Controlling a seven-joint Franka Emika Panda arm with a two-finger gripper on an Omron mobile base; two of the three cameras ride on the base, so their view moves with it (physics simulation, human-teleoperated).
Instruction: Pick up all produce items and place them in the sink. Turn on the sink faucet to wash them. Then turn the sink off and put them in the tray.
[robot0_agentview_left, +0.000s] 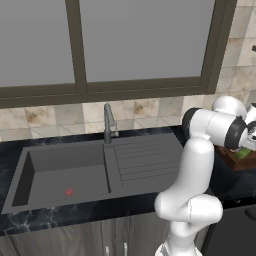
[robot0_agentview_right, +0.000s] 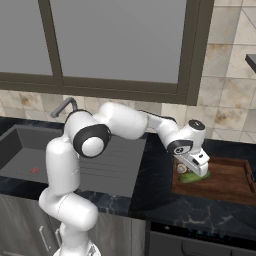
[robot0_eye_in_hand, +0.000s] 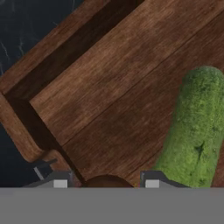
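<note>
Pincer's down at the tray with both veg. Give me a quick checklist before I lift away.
1. Cucumber lying on the tray floor: ok.
2. Round brown item in the tray, between the pincer tips: ok.
3. Pincer released from the brown item: cannot tell, contact is hidden at the frame edge.
4. Sink holds no produce: ok.
5. Faucet off, no water visible: ok.

warm brown tray (robot0_eye_in_hand: 109, 83) with darker plank grain – mottled green cucumber (robot0_eye_in_hand: 197, 127) – rounded brown item (robot0_eye_in_hand: 106, 181) – matte dark grey sink (robot0_agentview_left: 70, 172), small red drain mark (robot0_agentview_left: 69, 191) – black marbled counter (robot0_agentview_right: 155, 195).
</note>
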